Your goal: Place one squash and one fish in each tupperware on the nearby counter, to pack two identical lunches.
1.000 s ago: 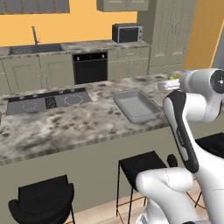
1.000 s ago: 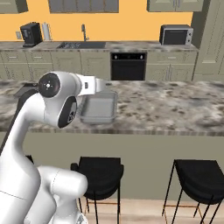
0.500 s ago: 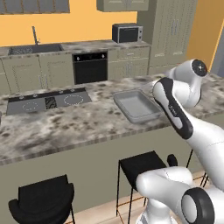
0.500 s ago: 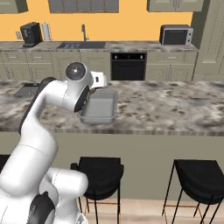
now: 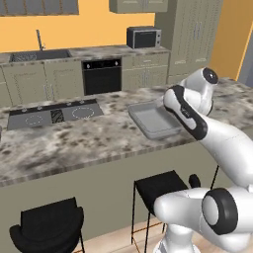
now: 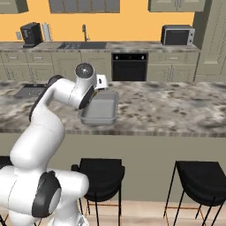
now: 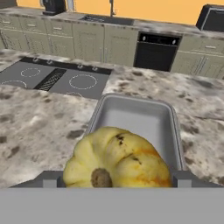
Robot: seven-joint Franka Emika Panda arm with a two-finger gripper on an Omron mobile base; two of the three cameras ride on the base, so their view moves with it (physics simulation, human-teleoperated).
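Note:
A roundish yellow squash (image 7: pixel 116 162) fills the low middle of the hand view, and my gripper (image 7: pixel 116 180) is shut on it, a grey finger showing at each side. Just beyond it lies one shallow light-grey tupperware (image 7: pixel 135 118), with nothing inside. In the base views that tupperware (image 5: pixel 153 121) (image 6: pixel 100 112) sits near the counter's front edge, and my hand (image 6: pixel 101 82) hovers over its near end. The fish, the dark green squash and the second tupperware are out of view.
A black cooktop (image 5: pixel 54 114) (image 7: pixel 57 78) is set into the speckled counter left of the tupperware. Black stools (image 5: pixel 158 188) (image 6: pixel 99 172) stand below the counter's front. An oven (image 6: pixel 129 67), a microwave (image 5: pixel 143 37) and a sink line the back wall.
My arm has shifted a short way over the counter, bringing the hand with the squash to the tupperware's near end.

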